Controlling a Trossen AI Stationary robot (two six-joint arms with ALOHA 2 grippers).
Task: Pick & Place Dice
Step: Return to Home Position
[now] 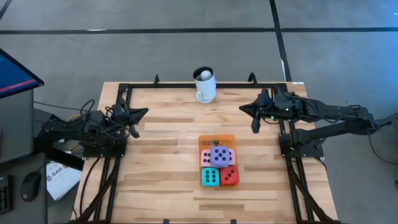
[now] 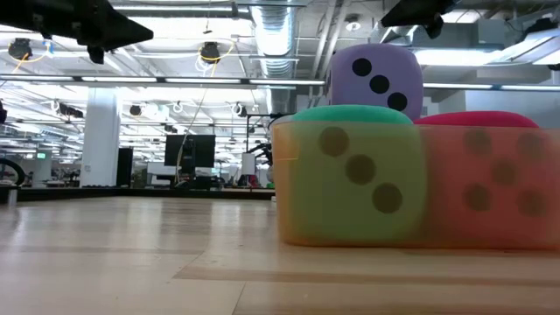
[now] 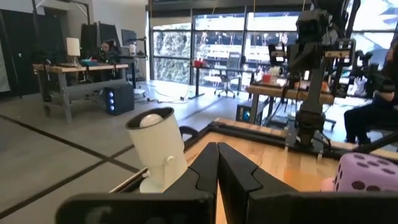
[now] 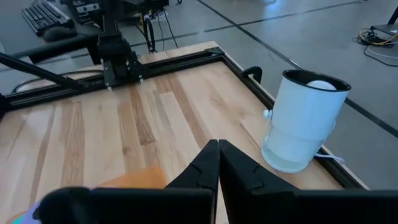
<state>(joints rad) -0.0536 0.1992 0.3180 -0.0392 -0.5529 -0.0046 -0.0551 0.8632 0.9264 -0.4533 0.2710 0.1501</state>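
Several dice sit packed together in an orange tray (image 1: 216, 139) at the table's middle. The teal die (image 1: 210, 177) and the red die (image 1: 229, 175) are nearest, with two pink dice (image 1: 205, 158) behind them. The purple die (image 1: 219, 155) rests on top of the others. In the low view the teal die (image 2: 350, 175) and red die (image 2: 490, 179) fill the front, and the purple die (image 2: 376, 79) sits above. My left gripper (image 1: 145, 112) hovers shut at the table's left side. My right gripper (image 1: 243, 107) hovers shut at the right side. Both are far from the dice.
A white mug (image 1: 204, 85) with a ball in it stands at the far edge's middle, also seen as the mug (image 3: 158, 146) and the mug (image 4: 301, 121) in the wrist views. A black frame (image 1: 186, 86) runs around the wooden table. Bare wood lies left and right of the tray.
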